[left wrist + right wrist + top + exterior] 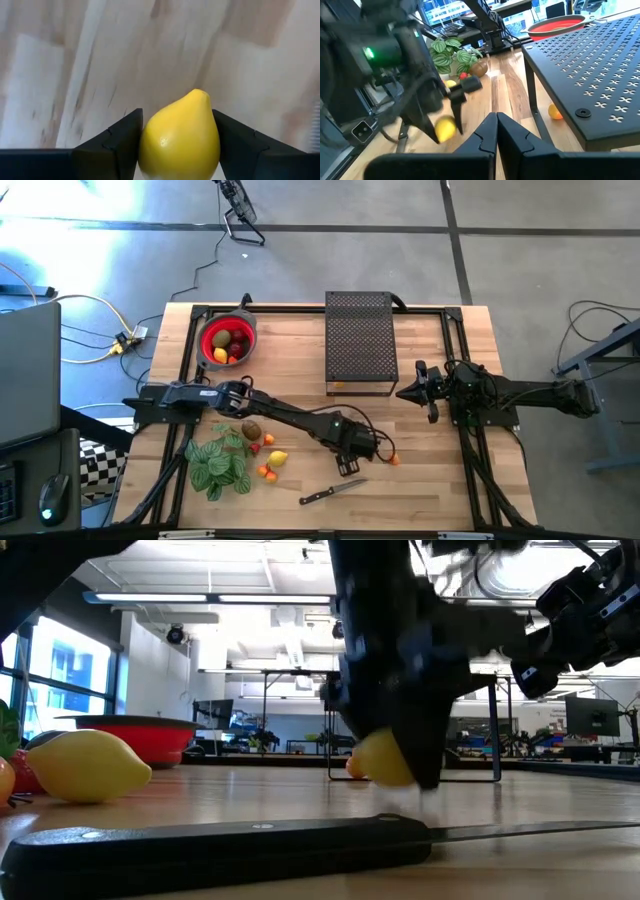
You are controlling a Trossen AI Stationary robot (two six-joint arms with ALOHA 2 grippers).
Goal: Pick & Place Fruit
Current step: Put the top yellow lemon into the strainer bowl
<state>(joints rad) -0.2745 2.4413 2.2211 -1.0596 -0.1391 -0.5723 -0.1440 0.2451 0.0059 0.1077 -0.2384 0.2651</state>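
While my left hand (350,463) grips lemon (179,137) low over table (420,480), some fruit already in red bowl (247,332); several pieces left beside plant (220,465). Right hand (408,391) closed, idle.

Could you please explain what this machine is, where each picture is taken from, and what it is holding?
It is a robot with two dark arms at a wooden table. One picture looks straight down, one looks level across the tabletop, and each wrist carries a camera. The left gripper is shut on a lemon, just above the wood. The right gripper waits shut beside a black rack. On the table lie a red bowl of fruit, a plant, loose fruit and a knife.
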